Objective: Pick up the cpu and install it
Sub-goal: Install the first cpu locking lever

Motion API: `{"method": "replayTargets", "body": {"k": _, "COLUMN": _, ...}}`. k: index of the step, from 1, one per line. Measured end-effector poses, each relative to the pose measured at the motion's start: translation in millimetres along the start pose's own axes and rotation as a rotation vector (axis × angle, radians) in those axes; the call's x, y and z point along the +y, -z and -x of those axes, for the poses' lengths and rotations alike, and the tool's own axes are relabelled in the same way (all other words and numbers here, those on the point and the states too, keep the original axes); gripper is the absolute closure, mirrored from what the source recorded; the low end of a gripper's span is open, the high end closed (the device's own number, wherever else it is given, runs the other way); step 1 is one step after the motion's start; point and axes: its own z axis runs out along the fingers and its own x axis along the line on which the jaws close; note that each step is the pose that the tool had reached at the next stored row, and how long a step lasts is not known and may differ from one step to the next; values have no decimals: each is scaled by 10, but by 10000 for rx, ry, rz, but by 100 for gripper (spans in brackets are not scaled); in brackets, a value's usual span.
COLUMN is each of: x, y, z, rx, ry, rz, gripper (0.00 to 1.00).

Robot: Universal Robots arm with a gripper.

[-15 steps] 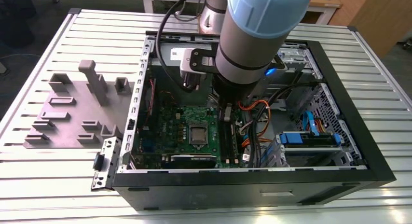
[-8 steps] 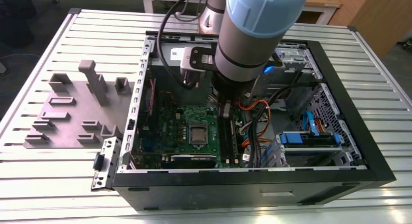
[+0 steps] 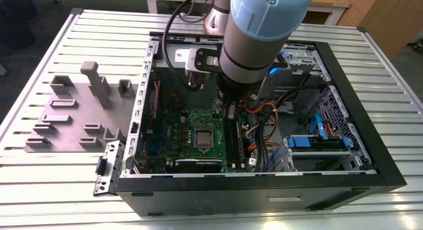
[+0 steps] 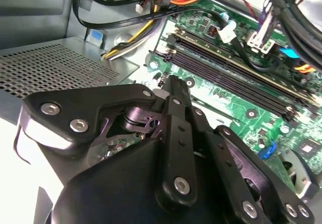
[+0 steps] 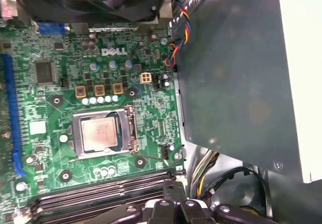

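CPU point(image 5: 99, 135) seated flat in its socket on the green motherboard point(image 5: 55, 83), inside the open computer case point(image 3: 370, 155). Arm reaches down into the case; gripper point(image 4: 171, 85) above the memory slots beside the socket, fingers drawn together, holding nothing, clear of the CPU.

Computer case point(image 3: 343, 183) on a slatted table point(image 3: 53, 190), moulded plate point(image 3: 73, 133) beside it on the exterior view's left, circuit board point(image 3: 175, 123) inside the case, cpu point(image 5: 99, 134) seated in the socket point(image 5: 130, 129) on that board, arm point(image 3: 254, 36) reaching down into the case, drive bays point(image 3: 317, 143) toward the exterior view's right.
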Motion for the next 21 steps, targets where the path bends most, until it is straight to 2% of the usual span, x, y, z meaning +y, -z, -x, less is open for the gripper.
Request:
{"method": "replayTargets", "body": {"k": 6, "x": 29, "y": -57, "z": 103, "rx": -9, "ry": -2, "rz": 0, "gripper": 89}}
{"method": "replayTargets", "body": {"k": 12, "x": 83, "y": -90, "z": 94, "rx": -12, "ry": -1, "rz": 2, "gripper": 89}}
{"method": "replayTargets", "body": {"k": 15, "x": 92, "y": -105, "z": 96, "rx": -49, "ry": 0, "rz": 7, "gripper": 89}}
{"method": "replayTargets", "body": {"k": 18, "x": 95, "y": -119, "z": 102, "rx": -113, "ry": -2, "rz": 16, "gripper": 89}}
{"method": "replayTargets", "body": {"k": 21, "x": 106, "y": -127, "z": 100, "rx": -120, "ry": -3, "rz": 16, "gripper": 89}}
